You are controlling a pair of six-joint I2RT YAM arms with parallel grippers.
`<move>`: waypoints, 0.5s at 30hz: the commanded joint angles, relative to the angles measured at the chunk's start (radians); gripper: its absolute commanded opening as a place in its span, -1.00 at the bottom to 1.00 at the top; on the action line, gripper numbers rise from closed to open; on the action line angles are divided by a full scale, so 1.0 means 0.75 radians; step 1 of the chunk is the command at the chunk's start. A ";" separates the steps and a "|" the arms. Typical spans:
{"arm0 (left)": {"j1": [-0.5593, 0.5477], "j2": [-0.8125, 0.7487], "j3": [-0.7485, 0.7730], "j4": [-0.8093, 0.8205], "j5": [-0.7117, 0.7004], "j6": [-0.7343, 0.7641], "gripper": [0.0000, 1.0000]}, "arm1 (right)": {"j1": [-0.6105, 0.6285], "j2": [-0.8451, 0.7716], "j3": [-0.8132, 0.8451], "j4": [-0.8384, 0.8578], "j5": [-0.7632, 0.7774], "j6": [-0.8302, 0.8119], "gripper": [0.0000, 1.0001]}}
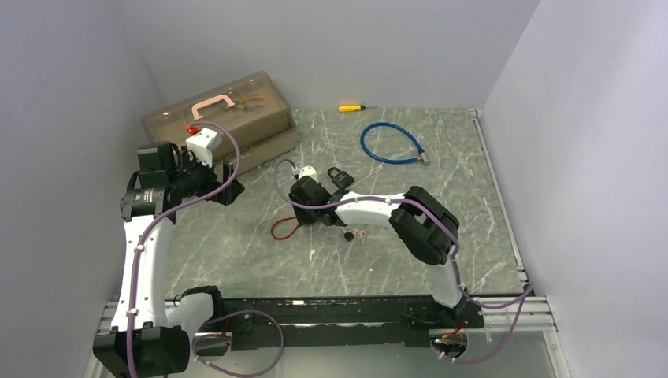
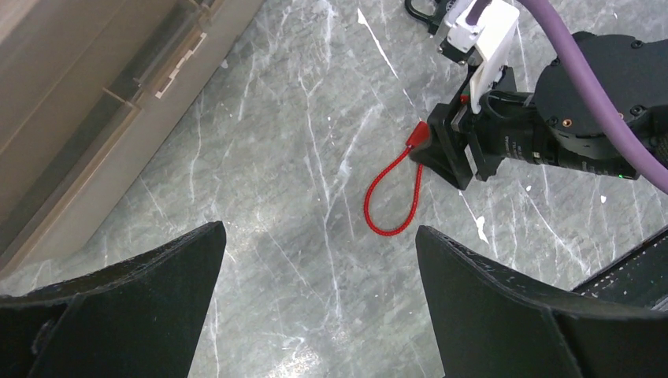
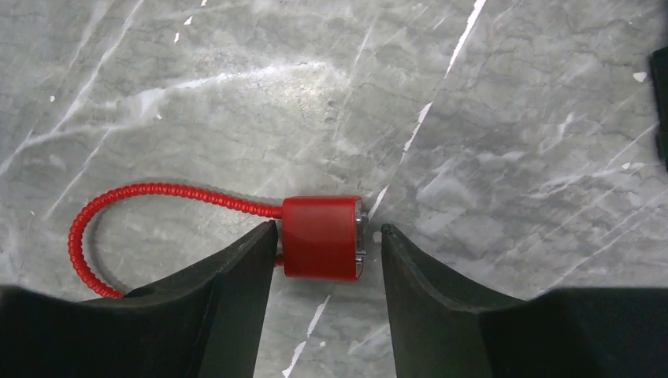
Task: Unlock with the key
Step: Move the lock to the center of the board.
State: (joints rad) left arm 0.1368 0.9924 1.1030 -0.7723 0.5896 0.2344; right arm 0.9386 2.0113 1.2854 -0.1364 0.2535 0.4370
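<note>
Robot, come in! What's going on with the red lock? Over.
Left gripper open, empty. Right gripper astride red cable lock, not clamped. Black padlock just beyond, not blocking.

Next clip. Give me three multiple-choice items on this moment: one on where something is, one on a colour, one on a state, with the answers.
1. The red lock body lies:
A. inside the toolbox
B. between the jaws of the right gripper
C. beside the yellow screwdriver

2. The cable coil at the far right of the table is:
A. blue
B. yellow
C. black

3. The jaws of the left gripper are:
A. shut on a key
B. shut on the toolbox handle
C. wide apart with nothing between them

Answers: 1 B, the right wrist view shows one jaw on each side of it. 2 A, the top view shows a blue loop there. 3 C, the left wrist view shows only bare table between them.
</note>
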 commanded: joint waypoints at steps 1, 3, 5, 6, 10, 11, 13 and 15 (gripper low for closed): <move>0.004 0.000 0.010 -0.007 0.012 0.017 0.97 | -0.013 -0.080 0.037 -0.082 0.008 0.038 0.12; 0.004 -0.002 0.011 -0.010 0.017 0.021 0.97 | -0.043 -0.121 0.101 -0.100 0.012 -0.002 0.20; 0.004 -0.011 0.010 -0.004 0.020 0.024 0.97 | -0.102 -0.153 0.163 -0.125 0.007 -0.028 0.36; 0.003 -0.012 0.013 -0.005 0.021 0.025 0.97 | -0.143 -0.167 0.192 -0.137 -0.003 -0.036 0.42; 0.004 0.008 0.045 -0.036 0.029 0.032 0.97 | -0.376 -0.192 0.251 -0.137 -0.040 -0.048 0.57; 0.003 0.015 0.053 -0.044 0.031 0.031 0.97 | -0.438 -0.186 0.259 -0.130 -0.060 -0.046 0.59; 0.004 0.028 0.072 -0.063 0.038 0.034 0.97 | -0.558 -0.148 0.302 -0.137 -0.093 -0.043 0.63; 0.004 0.031 0.081 -0.073 0.042 0.033 0.97 | -0.665 -0.080 0.367 -0.168 -0.104 -0.041 0.66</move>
State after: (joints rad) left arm 0.1368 1.0084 1.1103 -0.8043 0.5911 0.2470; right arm 0.5690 1.9163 1.4826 -0.2317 0.2001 0.4122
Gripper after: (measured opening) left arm 0.984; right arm 0.815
